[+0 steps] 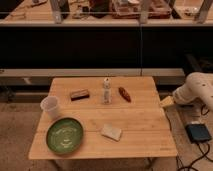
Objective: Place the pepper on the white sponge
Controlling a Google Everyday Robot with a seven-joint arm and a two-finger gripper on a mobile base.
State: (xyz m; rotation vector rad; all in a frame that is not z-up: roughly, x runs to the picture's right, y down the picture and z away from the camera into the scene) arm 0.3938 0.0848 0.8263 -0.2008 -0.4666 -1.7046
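Observation:
The pepper (124, 94) is small, dark red-brown and tapered, lying on the wooden table (145, 120) toward the back right. The white sponge (111, 132) is a pale rectangular pad lying flat near the table's front middle. The two are well apart. My gripper (167, 102) is at the end of the white arm, at the table's right edge, to the right of the pepper and clear of both things.
A small pale shaker bottle (106, 91) stands just left of the pepper. A dark brown block (79, 94) lies at the back left. A translucent cup (50, 107) and a green plate (65, 135) sit at the left. A dark box (198, 133) lies on the floor right.

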